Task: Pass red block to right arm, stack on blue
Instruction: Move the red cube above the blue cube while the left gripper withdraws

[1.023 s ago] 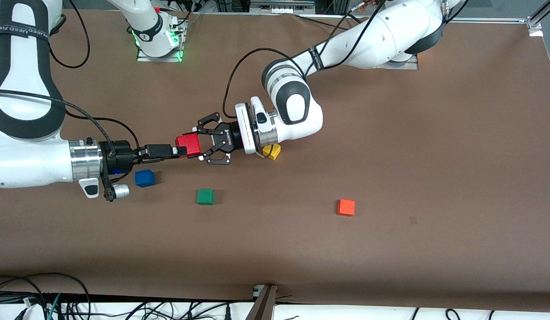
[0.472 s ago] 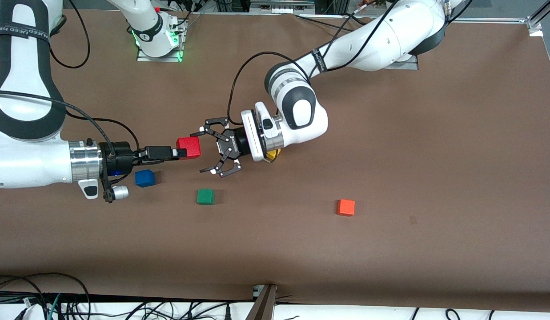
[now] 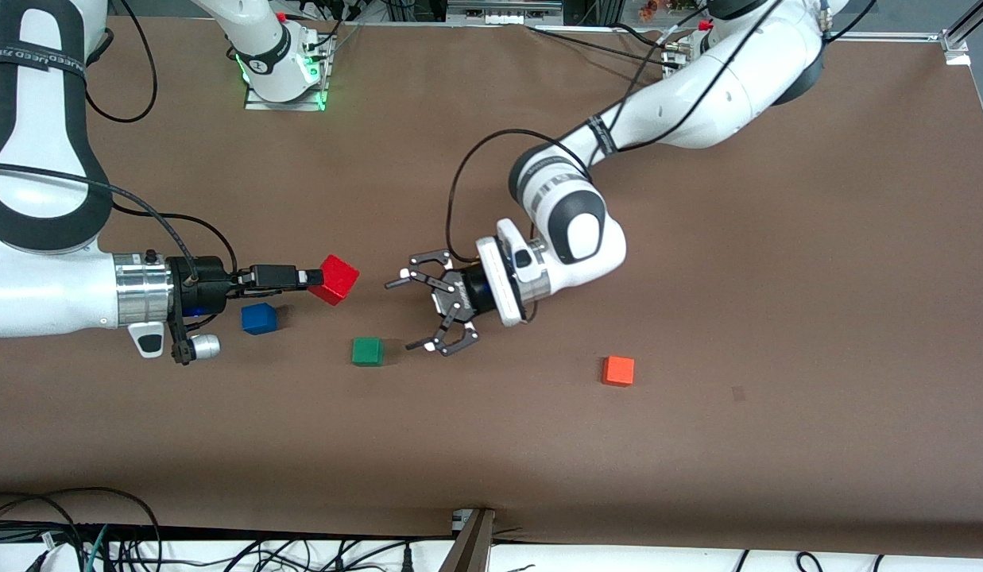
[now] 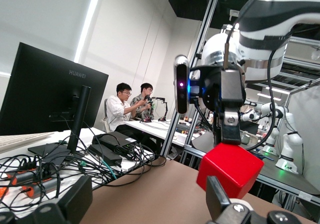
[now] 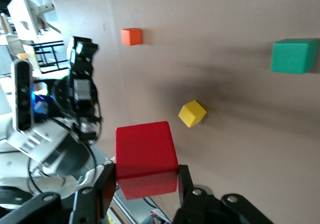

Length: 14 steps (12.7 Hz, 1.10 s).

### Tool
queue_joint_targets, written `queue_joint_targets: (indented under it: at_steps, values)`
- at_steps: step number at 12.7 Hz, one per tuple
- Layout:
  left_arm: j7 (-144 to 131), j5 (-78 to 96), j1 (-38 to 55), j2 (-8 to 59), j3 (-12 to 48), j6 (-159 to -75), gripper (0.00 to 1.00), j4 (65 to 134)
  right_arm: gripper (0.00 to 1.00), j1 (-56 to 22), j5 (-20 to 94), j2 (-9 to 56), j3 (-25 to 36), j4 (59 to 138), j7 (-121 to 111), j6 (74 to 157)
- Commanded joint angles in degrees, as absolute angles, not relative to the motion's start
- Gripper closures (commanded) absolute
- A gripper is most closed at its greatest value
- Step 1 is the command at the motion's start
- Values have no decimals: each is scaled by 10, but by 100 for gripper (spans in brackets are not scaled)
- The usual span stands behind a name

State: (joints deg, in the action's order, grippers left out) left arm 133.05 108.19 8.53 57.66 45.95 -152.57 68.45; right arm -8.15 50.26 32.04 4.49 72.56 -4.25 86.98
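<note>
The red block [image 3: 334, 279] is held tilted in the air by my right gripper [image 3: 319, 278], whose slim black fingers are shut on it. It fills the space between those fingers in the right wrist view [image 5: 146, 156]. The blue cube [image 3: 259, 318] sits on the table just below the right gripper's body, nearer the front camera. My left gripper [image 3: 401, 315], a black claw, is open and empty, apart from the red block and over the table beside the green cube [image 3: 367, 351]. In the left wrist view the red block [image 4: 230, 168] hangs ahead of the left gripper [image 4: 147, 204].
The green cube lies nearer the front camera than the red block. An orange cube [image 3: 618, 371] lies toward the left arm's end. A yellow cube [image 5: 192, 113] shows only in the right wrist view. The brown table [image 3: 698, 262] carries nothing else.
The left gripper opened, let go of the red block and drew away toward the front camera and its own end. The right gripper kept the block, which now hangs tilted.
</note>
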Motion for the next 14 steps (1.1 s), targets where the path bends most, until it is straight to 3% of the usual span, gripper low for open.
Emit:
queue_joint_targets:
  at_steps: [1, 6, 10, 14]
  values:
    - [1338, 1077, 20, 513, 466, -1472, 0, 803, 100, -76, 469, 320, 43, 714, -61, 855]
    - [1336, 1025, -65, 486, 467, -1417, 0, 885, 100, -76, 353, 319, 43, 714, -104, 852]
    - [1309, 873, -140, 490, 461, -1396, 0, 884, 100, -65, 242, 319, 44, 718, -149, 851]
    - [1115, 546, -247, 487, 415, -1182, 0, 858, 100, -64, 129, 336, 43, 723, -156, 858]
